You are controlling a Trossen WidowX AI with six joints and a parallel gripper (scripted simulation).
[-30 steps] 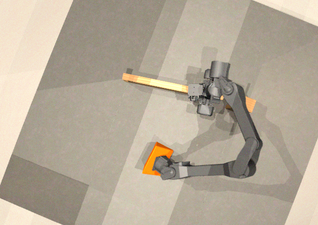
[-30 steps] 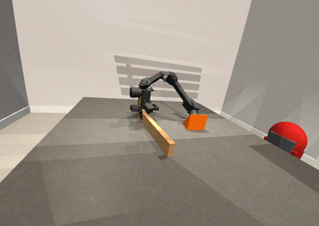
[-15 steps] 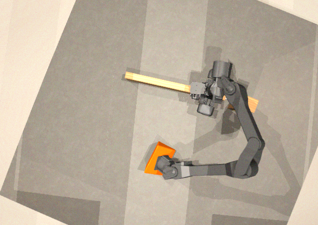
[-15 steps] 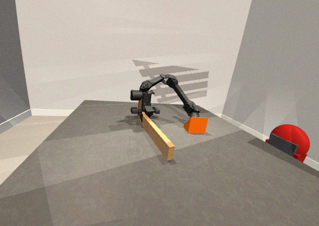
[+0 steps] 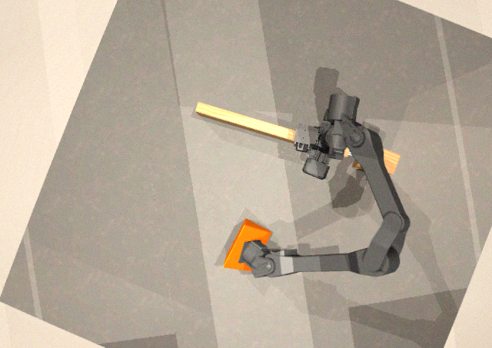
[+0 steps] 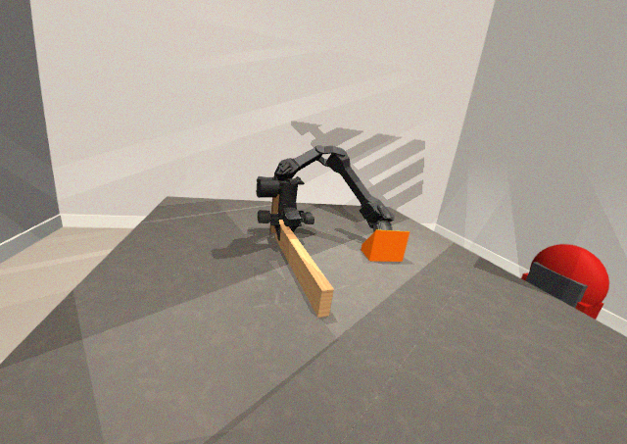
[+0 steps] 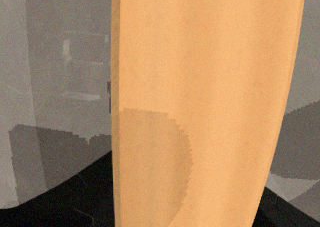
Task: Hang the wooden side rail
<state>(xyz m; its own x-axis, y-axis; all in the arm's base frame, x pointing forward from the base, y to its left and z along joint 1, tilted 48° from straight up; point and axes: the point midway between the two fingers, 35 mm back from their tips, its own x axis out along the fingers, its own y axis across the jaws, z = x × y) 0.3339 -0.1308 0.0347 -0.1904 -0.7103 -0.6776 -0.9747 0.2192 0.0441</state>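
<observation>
The wooden side rail stands on its narrow edge, its far end down at the table. My gripper is shut on the rail near its post end, with one dark finger on each side of it in the wrist view. The headboard post is beyond the gripper, partly covered by the arm. A small glint of steel shows beside the rail's end in the top view, but the hooks, slot and pins cannot be made out. Whether hooks and pins touch is hidden.
An orange wedge-shaped block stands by the arm's base, to one side of the rail. The arm arches from there over the post. A red rounded object is beyond the table's right edge in the exterior view.
</observation>
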